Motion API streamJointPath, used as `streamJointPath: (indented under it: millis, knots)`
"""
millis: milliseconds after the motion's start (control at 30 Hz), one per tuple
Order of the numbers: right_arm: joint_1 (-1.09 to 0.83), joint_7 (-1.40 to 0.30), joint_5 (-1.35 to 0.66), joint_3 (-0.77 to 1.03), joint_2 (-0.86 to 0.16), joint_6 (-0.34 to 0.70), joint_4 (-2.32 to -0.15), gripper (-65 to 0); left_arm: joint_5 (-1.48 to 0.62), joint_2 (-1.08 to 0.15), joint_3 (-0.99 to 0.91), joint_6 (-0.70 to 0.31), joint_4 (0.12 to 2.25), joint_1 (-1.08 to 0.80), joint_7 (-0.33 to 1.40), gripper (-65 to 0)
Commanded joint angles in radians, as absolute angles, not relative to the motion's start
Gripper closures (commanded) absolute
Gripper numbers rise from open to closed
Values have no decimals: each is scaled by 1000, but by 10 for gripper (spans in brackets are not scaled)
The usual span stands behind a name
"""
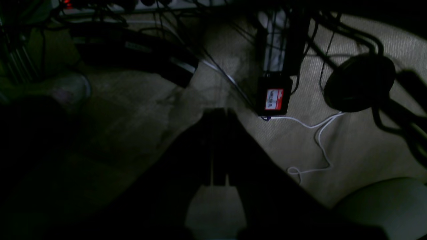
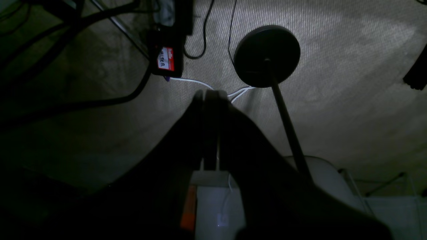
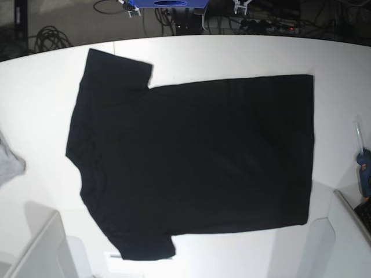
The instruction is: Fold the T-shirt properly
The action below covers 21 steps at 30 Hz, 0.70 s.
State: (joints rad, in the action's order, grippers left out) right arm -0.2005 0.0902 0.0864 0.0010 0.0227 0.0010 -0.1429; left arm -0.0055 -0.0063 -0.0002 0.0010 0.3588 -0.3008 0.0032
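Two sleeves splayed, T-shirt [image 3: 191, 162] lies flat, bare table [image 3: 232, 58] bordering its edges.

1. The T-shirt [image 3: 191, 165] lies flat across the middle of the tabletop [image 3: 243, 58], collar end toward the left, hem toward the right.
2. One sleeve points to the far edge, the other to the near edge.
3. A small cloth [image 3: 10, 162] sits at the left edge, apart from the shirt.

Grey cloth [image 3: 10, 162] cut off by base view's left edge.
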Motion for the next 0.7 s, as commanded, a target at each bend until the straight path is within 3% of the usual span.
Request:
streamJointPath:
  millis: [0, 333, 667]
  knots:
    - [-213, 94, 87, 4, 25, 7, -142, 0, -7, -10, 8, 5, 375, -312, -2, 0]
    - [-234, 94, 87, 4, 25, 7, -159, 0, -7, -30, 10, 5, 403, -334, -2, 0]
    - [-406, 28, 85, 10, 16, 7, -433, 0, -7, -119, 12, 5, 731, -559, -2, 0]
